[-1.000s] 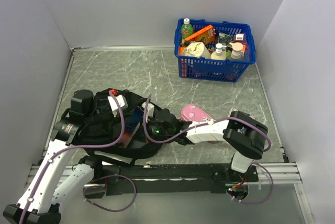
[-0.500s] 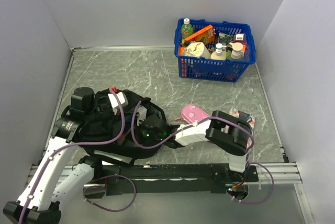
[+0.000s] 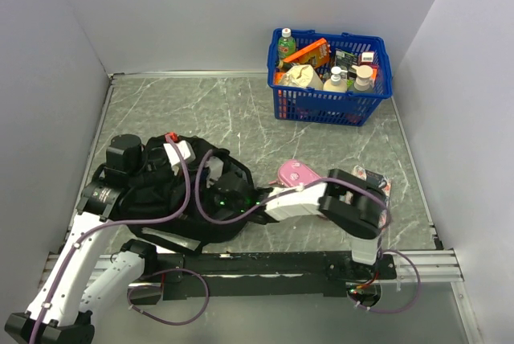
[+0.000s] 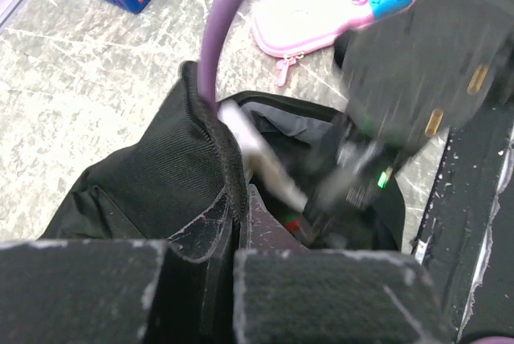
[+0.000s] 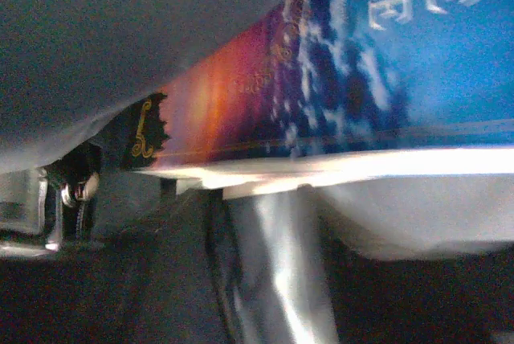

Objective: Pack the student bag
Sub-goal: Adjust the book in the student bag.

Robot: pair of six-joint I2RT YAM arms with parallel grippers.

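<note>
Left tool pinching student bag rim, right tool inside it

The top view looks down over the whole table; both wrist views peer close into the student bag.

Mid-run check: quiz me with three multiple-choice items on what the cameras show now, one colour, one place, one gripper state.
1. The basket is: A red, B green, C blue.
2. The pink pencil case lies: A in the basket, B on the table beside the student bag, C inside the student bag.
3. The left gripper is: A shut on the student bag's rim, B open over the table, C shut on the pencil case.
Answers: C, its walls are blue; B, it lies on the table next to the bag; A, the left wrist view shows the rim's fabric clamped in it.
</note>
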